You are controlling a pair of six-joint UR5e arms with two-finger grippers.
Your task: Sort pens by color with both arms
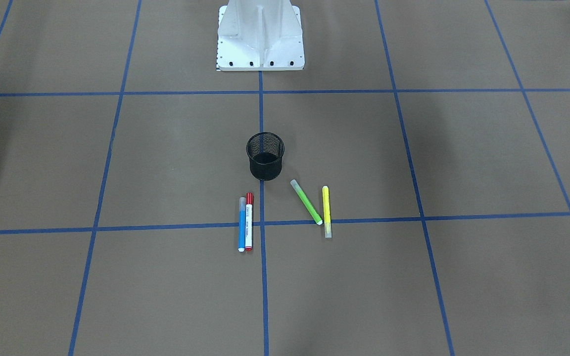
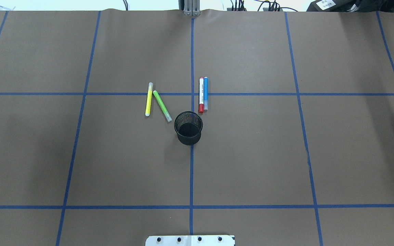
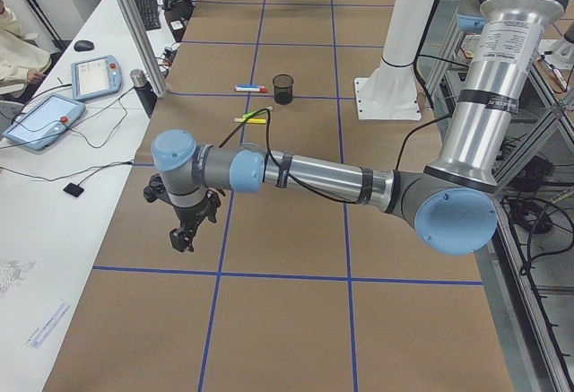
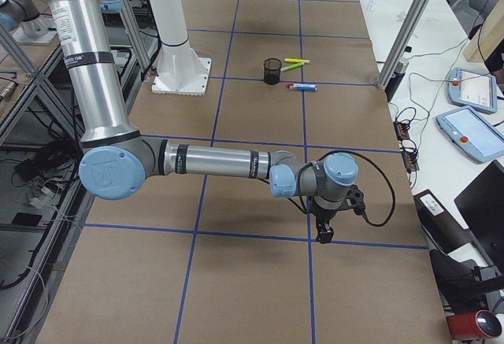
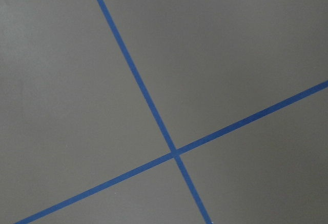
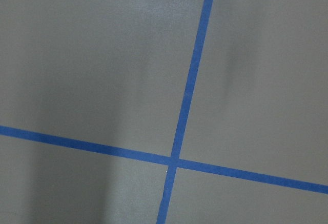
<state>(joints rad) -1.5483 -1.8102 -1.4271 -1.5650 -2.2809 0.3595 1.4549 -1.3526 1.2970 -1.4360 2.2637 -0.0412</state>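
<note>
Desk: Cup contents?

Op: Through the mouth of the black mesh cup [image 2: 188, 128] I see only its dark bottom. It stands upright on the centre tape line [image 2: 192, 177]. All four pens lie flat on the table [image 2: 286, 153] beyond it.

Desk: Positions?

Op: The blue pen [image 2: 206, 93] and red-capped pen [image 2: 201, 94] lie side by side, touching, on the robot's right of the line. The green pen [image 2: 162, 106] and yellow pen [image 2: 148, 99] form a V on its left, with the green's near end just beside the cup.

Desk: Grippers?

Op: The left gripper [image 3: 183, 239] and right gripper [image 4: 323, 230] hang over bare paper, well apart from the pens. Their jaws stand wide open.
</note>
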